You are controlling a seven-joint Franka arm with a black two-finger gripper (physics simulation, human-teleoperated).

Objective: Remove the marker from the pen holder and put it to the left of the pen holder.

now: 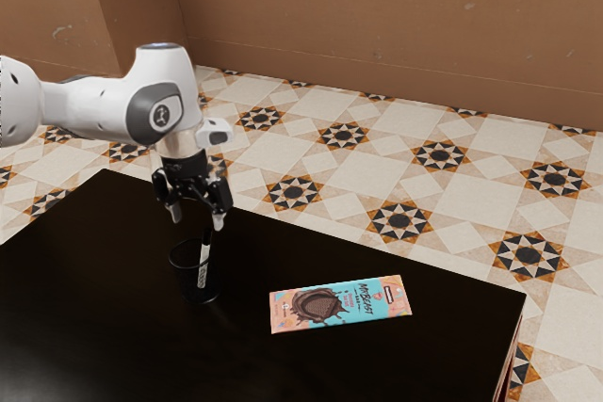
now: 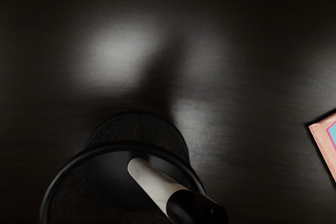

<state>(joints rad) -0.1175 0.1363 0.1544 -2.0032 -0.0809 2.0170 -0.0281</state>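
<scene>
Your tool (image 1: 197,218) stood wide above the pen holder (image 1: 187,280), inward from the counter's (image 1: 94,317) far edge; the marker (image 1: 203,274) leaned inside.

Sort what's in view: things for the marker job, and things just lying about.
For the job:
- marker, in the pen holder
- pen holder
- open end effector, above the holder
- table, to receive the marker

Lying about:
- MrBeast packet

A chocolate bar (image 1: 339,304) lies flat on the black table (image 1: 89,289), toward the corner at the exterior view's right. Past the table's far edge, a star-patterned tile floor (image 1: 344,176) runs to a brown wall (image 1: 377,25).
</scene>
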